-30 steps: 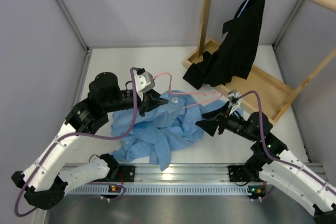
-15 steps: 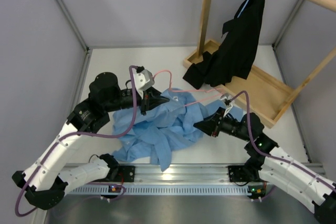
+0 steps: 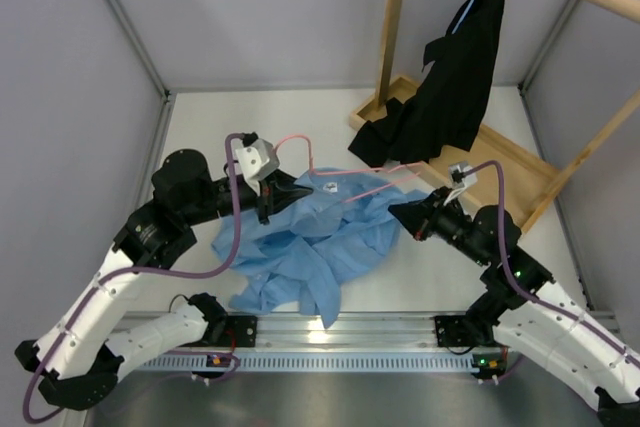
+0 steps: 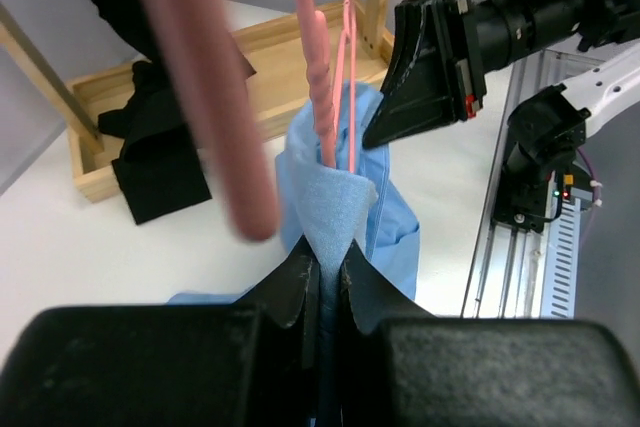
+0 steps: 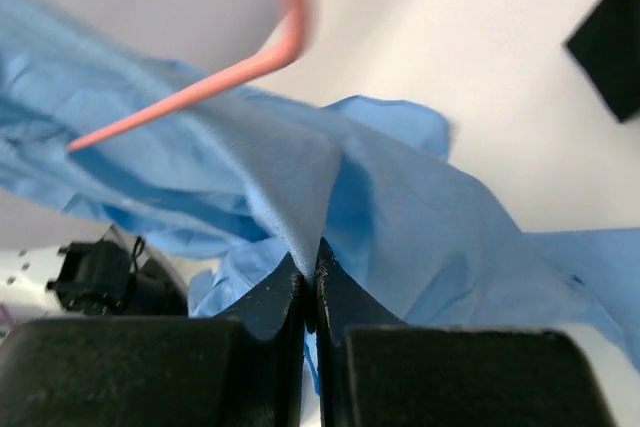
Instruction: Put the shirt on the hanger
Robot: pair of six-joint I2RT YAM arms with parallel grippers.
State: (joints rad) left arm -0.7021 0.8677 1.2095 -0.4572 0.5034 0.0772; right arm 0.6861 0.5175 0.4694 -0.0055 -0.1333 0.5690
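Note:
The light blue shirt (image 3: pixel 320 242) lies crumpled on the table between the arms, its upper part lifted. The pink wire hanger (image 3: pixel 296 136) hangs above it, and its wire runs into the shirt's collar area. My left gripper (image 3: pixel 303 193) is shut on a fold of the shirt (image 4: pixel 330 197) close beside the hanger's wires (image 4: pixel 325 97). My right gripper (image 3: pixel 396 213) is shut on another fold of the shirt (image 5: pixel 290 177) just below the hanger's end (image 5: pixel 200 87). The right gripper (image 4: pixel 400 117) faces the left wrist camera across the raised cloth.
A wooden rack (image 3: pixel 392 37) with a flat wooden base (image 3: pixel 500 172) stands at the back right. A black garment (image 3: pixel 450 87) hangs there on a light blue hanger. Grey walls close in left, back and right; a metal rail (image 3: pixel 340 332) runs along the near edge.
The right gripper has shut on the shirt's fabric and drawn back to the right and upward. The left arm and the hanger hook have shifted left, stretching the cloth between the grippers.

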